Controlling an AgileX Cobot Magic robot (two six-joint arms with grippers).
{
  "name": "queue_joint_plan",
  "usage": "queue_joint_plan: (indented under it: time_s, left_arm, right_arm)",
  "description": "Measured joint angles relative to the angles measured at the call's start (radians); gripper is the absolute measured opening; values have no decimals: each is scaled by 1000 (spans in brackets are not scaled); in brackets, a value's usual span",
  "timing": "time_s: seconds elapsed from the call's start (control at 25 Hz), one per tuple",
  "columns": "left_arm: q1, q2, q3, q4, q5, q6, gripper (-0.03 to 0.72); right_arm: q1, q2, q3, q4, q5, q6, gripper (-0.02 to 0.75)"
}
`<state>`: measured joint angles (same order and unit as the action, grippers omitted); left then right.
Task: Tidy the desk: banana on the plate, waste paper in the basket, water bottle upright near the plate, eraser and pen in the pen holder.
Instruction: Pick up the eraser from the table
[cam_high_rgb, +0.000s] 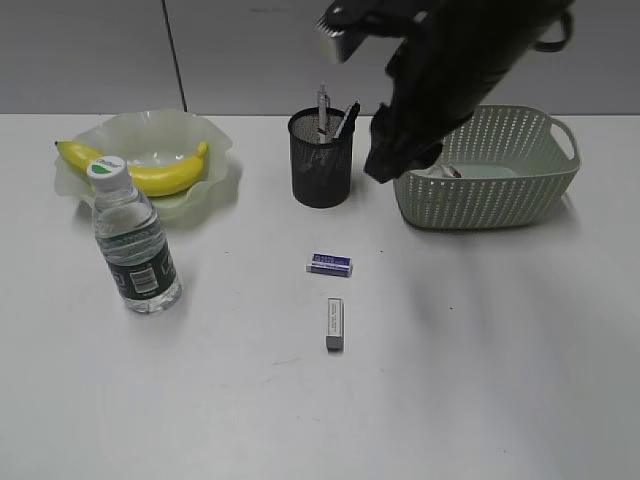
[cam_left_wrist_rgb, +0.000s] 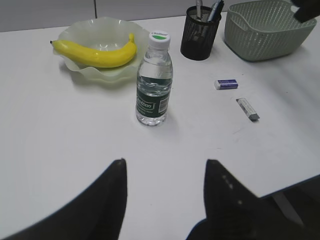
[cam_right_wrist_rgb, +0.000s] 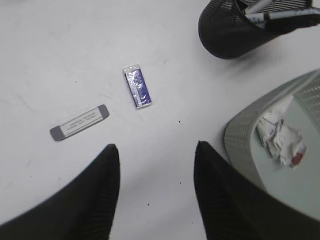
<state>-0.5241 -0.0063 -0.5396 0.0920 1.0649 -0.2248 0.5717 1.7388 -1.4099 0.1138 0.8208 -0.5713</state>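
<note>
Exterior view. The white desk (cam_high_rgb: 480, 380) carries, toward its far left corner, the wavy-rimmed green plate (cam_high_rgb: 215, 135) with the banana (cam_high_rgb: 160, 175) lying in it. The water bottle (cam_high_rgb: 135, 245) stands upright just in front of the plate. The black mesh pen holder (cam_high_rgb: 321, 160), with pens (cam_high_rgb: 323, 108) standing in it, sits at the middle of the far edge; the sage-green basket (cam_high_rgb: 500, 195) sits toward the far right. Two erasers lie on the open worktop in front of the pen holder: a blue-sleeved eraser (cam_high_rgb: 329, 264) and, nearer the front edge, a grey-sleeved eraser (cam_high_rgb: 334, 324). The right arm (cam_high_rgb: 450, 70) hangs blurred over the basket's left end.

Left wrist view. The left gripper (cam_left_wrist_rgb: 165, 192) hovers above the near part of the worktop, jaws apart and holding nothing; the bottle stands beyond them.

Right wrist view. The right gripper (cam_right_wrist_rgb: 156, 175) hovers with jaws apart and empty, above bare worktop beside the basket's rim. The waste paper (cam_right_wrist_rgb: 280, 140), white with a red patch, lies inside the basket. Both erasers lie just beyond the fingertips.
</note>
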Motion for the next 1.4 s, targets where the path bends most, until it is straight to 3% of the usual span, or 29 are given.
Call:
queue_joint_plan:
  time_s: [0.2,0.44,0.88,1.32,1.4]
  left_arm:
    - [0,0,0,0,0,0,375]
    - [0,0,0,0,-1,0,375]
    - [0,0,0,0,-1,0,375]
    - [0,0,0,0,-2,0,375]
    - [0,0,0,0,-2,0,375]
  right_arm:
    - [48,285,-215,-74,124,-3,391]
    - [58,506,-335,-70,167,-4,391]
    - [58,592,-345,-48,19,-3,391]
    - [60,629,-355,-43,13,2,391]
    - [60,631,-356,-41,16,5,351]
